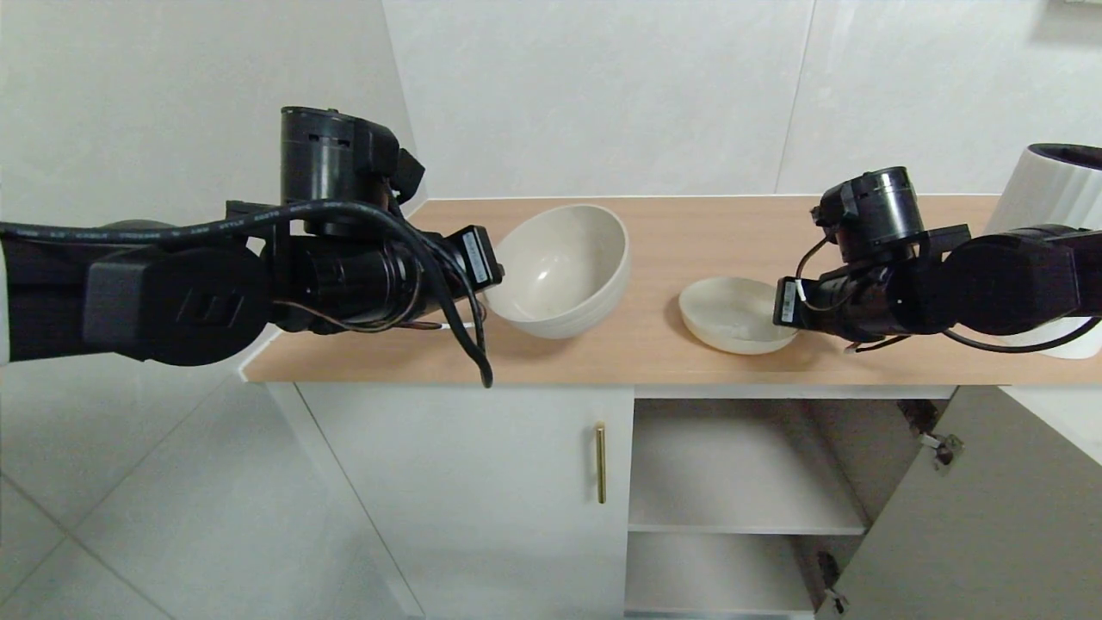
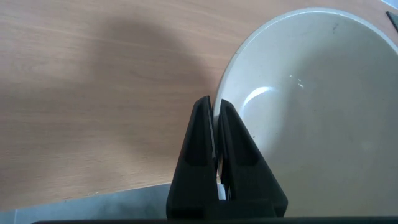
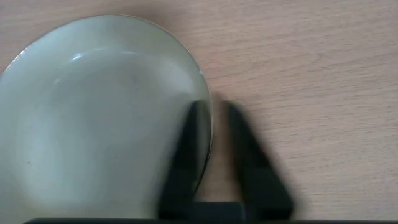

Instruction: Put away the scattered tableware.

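A large cream bowl [image 1: 564, 267] is tipped up on the wooden counter [image 1: 654, 232], its opening turned toward my left arm. My left gripper [image 1: 486, 263] is shut on the bowl's near rim. In the left wrist view the two fingers [image 2: 200, 134] pinch that rim of the bowl [image 2: 311, 124], and the gripper [image 2: 214, 102] has only a small gap left. A shallow cream dish [image 1: 732, 314] lies to the right. My right gripper [image 1: 785, 303] is at its right edge. In the right wrist view this gripper [image 3: 211, 109] stands open astride the rim of the dish [image 3: 99, 118], with bare wood between the rim and the outer finger.
A white cylindrical container [image 1: 1061, 194] stands at the counter's far right, behind my right arm. Below, the right cabinet door [image 1: 973, 517] hangs open onto two white shelves [image 1: 732, 482]. The left door [image 1: 482, 491], with a brass handle [image 1: 600, 462], is closed. A wall lies behind the counter.
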{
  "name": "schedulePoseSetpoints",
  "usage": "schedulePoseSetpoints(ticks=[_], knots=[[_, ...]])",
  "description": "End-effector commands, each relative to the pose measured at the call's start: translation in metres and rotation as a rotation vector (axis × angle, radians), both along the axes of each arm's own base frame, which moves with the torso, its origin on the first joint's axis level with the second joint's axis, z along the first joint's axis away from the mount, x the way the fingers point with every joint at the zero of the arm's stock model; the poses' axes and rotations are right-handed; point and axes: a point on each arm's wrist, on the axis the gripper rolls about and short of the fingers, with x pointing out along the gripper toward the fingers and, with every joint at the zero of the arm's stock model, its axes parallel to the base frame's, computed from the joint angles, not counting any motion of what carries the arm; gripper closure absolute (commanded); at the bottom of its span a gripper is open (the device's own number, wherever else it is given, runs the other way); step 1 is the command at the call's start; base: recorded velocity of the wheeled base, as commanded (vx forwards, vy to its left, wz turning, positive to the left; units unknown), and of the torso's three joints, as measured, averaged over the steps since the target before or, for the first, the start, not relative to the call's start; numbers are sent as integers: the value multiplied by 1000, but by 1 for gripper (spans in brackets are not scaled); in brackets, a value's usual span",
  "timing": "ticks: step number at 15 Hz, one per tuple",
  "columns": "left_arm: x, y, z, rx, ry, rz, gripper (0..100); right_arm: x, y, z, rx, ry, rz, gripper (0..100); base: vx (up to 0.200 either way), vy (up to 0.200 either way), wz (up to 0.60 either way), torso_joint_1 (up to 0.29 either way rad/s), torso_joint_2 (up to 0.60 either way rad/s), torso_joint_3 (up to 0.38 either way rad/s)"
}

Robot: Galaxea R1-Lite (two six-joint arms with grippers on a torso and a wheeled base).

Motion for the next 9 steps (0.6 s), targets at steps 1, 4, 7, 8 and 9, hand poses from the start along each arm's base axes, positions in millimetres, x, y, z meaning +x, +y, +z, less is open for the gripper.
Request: schedulePoseSetpoints(ticks=[1,4,7,8,9], knots=[[-1,0,1,-3,-3,1,100,-1,0,2,3,-5,1,100,0,0,0,0,0,0],[-13,6,3,-9,2,-42,100,-12,-4,17,26,-39,8,100,0,0,0,0,0,0],[-37,14,8,-39,2,-142,100,-40,-12,41,131,-20,96,100,0,0,0,0,0,0],[-47,19,7,-38,7,-175,100,-58,-17,50,175,7,131,100,0,0,0,0,0,0],[-54,22,7,-36,-2,-192,100,-71,-22,57,188,15,152,100,0,0,0,0,0,0]])
